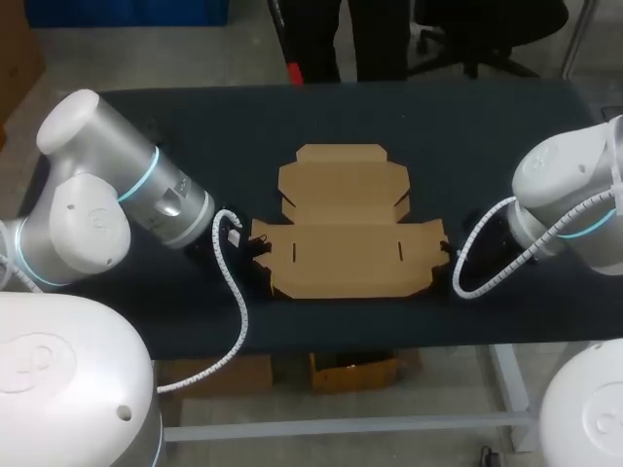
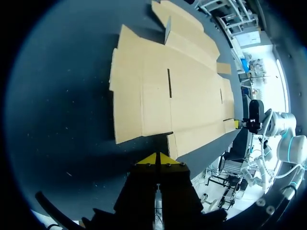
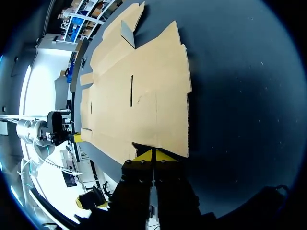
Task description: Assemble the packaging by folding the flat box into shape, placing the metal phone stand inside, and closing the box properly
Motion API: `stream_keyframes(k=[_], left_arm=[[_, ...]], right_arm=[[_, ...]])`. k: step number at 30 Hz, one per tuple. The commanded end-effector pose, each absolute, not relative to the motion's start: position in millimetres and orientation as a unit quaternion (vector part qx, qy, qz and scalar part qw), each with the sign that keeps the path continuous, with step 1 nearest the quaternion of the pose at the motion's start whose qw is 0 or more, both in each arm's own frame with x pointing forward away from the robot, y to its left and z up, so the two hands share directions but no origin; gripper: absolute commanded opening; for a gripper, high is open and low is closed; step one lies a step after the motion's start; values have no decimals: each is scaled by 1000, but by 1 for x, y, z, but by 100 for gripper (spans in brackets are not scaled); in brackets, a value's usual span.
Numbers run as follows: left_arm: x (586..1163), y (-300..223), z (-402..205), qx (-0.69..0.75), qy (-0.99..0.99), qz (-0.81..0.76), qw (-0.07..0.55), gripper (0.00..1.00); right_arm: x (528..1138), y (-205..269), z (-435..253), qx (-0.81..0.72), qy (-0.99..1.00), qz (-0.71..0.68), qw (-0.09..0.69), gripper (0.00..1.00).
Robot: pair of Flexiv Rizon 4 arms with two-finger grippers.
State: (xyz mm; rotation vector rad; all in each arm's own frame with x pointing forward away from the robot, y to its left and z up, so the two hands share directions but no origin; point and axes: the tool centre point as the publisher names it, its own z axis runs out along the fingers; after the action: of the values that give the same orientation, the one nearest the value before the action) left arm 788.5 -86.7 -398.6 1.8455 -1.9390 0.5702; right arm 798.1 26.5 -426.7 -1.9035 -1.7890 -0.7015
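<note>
Flat box lies lengthwise between left gripper and right gripper, equally near, both finger pairs closed, holding nothing.

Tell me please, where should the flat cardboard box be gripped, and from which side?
Probably by a short end flap of the flat box, coming in low from that end. The box lies flat on the table, so only thin edges offer a hold, and the end flaps stick out toward the left tool and the right tool.
</note>
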Motion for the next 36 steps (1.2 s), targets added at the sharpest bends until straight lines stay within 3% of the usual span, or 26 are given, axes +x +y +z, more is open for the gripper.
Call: stream_keyframes(k=[1,36], left_arm=[[794,-89,-405,662,-694,198,205,0],[796,-99,-398,647,-715,191,185,0]], right_arm=[[799,25,-428,-686,-646,-254,221,0],[800,35,-410,-678,-659,-250,210,0]])
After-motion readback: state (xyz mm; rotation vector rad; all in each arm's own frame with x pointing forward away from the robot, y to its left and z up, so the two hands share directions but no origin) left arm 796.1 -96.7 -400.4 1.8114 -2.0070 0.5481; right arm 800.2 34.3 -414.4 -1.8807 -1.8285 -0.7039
